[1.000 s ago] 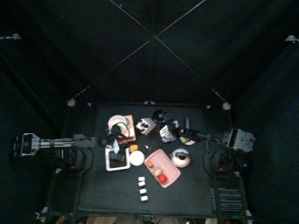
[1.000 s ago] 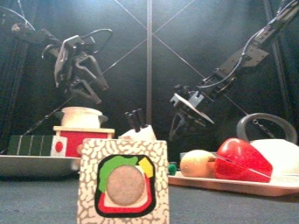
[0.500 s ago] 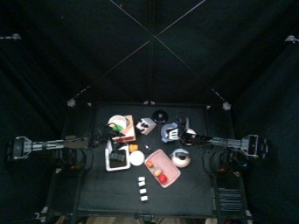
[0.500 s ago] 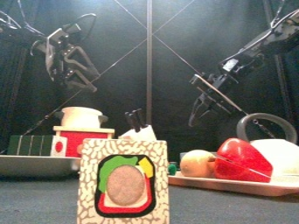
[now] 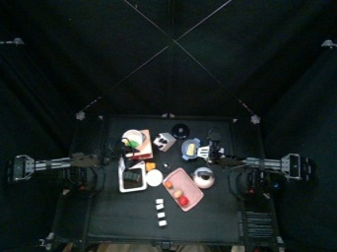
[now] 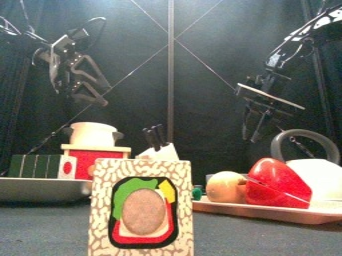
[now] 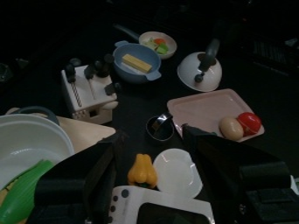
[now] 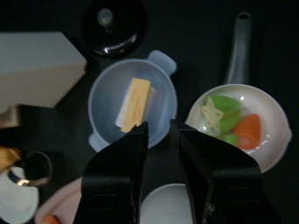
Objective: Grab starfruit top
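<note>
From above I can't pick out the starfruit. In the front view, the right gripper [image 6: 255,118] hangs high, jaws parted and empty. Left wrist: the left gripper [image 7: 149,145] is spread wide, with the starfruit [image 7: 153,41] far off. Right wrist: the starfruit lies in the white dish [image 8: 271,109], off to the side of my jaws, so the right arm looks nearer.

A robotics lab: black curtains [image 5: 53,118] pen a small table [image 5: 118,202] of toy kitchenware.
</note>
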